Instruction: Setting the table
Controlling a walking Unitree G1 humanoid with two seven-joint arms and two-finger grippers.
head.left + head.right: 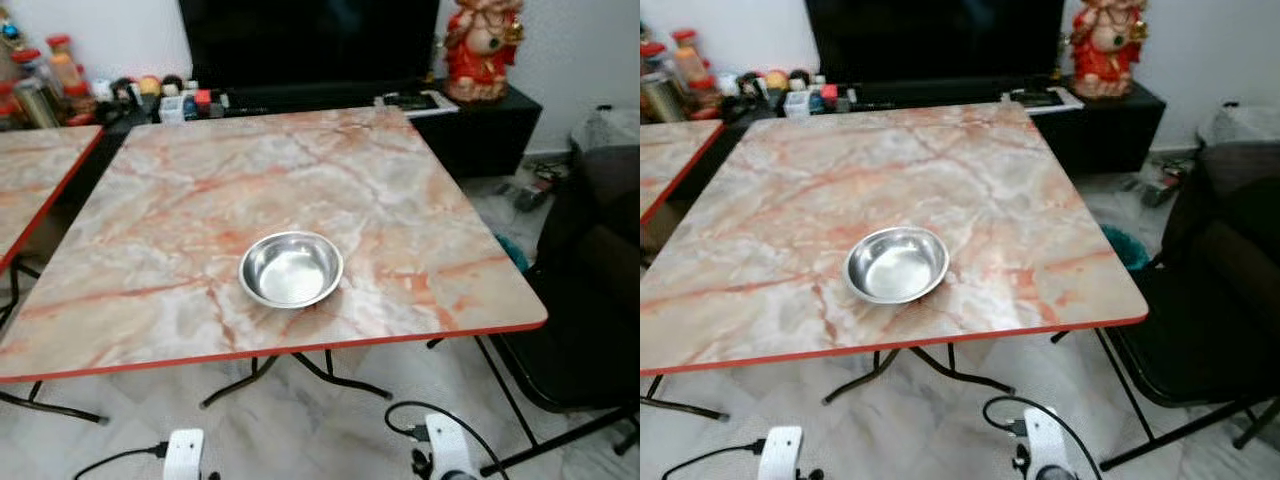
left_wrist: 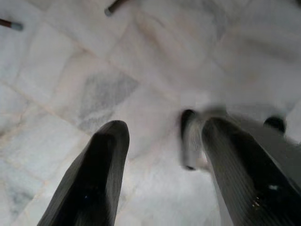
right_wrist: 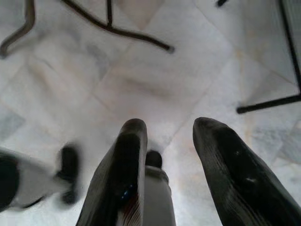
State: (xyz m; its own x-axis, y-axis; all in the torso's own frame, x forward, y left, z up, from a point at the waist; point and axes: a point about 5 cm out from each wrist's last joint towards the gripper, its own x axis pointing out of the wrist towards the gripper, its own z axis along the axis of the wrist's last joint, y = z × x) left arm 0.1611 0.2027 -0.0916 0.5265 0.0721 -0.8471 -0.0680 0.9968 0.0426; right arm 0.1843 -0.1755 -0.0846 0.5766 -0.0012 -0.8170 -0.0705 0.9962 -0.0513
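Observation:
A shiny steel bowl (image 1: pixel 291 268) sits empty on the marble-patterned table (image 1: pixel 180 200), near its front edge and a little right of centre. Both arms hang low below the table edge: the left wrist (image 1: pixel 183 453) and the right wrist (image 1: pixel 444 448) show at the bottom of the head views. In the left wrist view my left gripper (image 2: pixel 162 141) is open over the floor with nothing between its fingers. My right gripper (image 3: pixel 169 134) is also open and empty, pointing down at the floor tiles.
A second matching table (image 1: pixel 35 170) stands at the left. Behind are a dark TV cabinet (image 1: pixel 480 125) with a red figurine (image 1: pixel 483 45) and small jars (image 1: pixel 60 70). A dark chair (image 1: pixel 590 290) stands at the right. Folding table legs (image 3: pixel 113 26) cross the marble floor.

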